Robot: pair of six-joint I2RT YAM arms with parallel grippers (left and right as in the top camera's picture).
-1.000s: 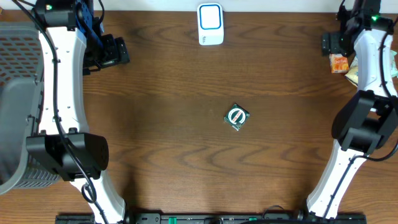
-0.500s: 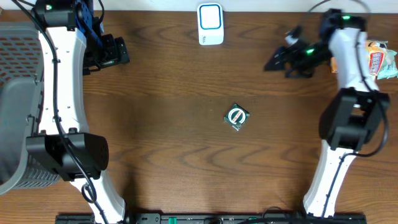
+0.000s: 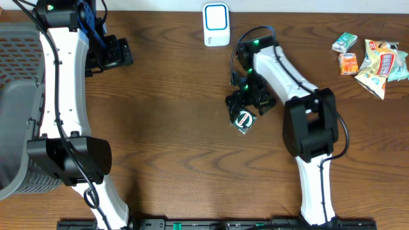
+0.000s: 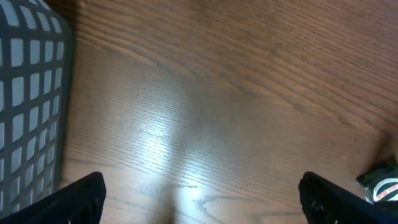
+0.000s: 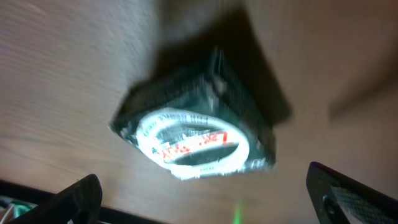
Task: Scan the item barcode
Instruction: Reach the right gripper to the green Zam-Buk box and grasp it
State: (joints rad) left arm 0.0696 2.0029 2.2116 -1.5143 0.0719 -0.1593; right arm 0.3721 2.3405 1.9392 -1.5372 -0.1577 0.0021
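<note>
Since the frame half a sec ago the right arm has swung from the upper right of the overhead view to the centre; the right gripper (image 3: 248, 103) now hangs just over the item (image 3: 243, 120), which hasn't shifted; left arm unchanged. Item = small dark green packet w/ a white oval label, lying flat on the table (image 3: 160, 147) just right of centre in the overhead view. Right wrist view is blurred; the packet fills mid-frame, red lettering on the oval, unreadable; the two dark fingers (image 5: 78, 199) sit at the lower corners, wide apart, w/ the packet between and above them in frame; nothing clamped. Left gripper (image 3: 120, 53) at upper left of the overhead view, jaws apart too, holding nothing; its wrist cam shows bare wood, the grey basket (image 4: 28, 93) at the left edge, and the item poking in at the lower right corner. White-and-blue scanner (image 3: 216, 24) stands at top centre, well apart from the item; snack packets (image 3: 374, 57) lie at the upper right.
</note>
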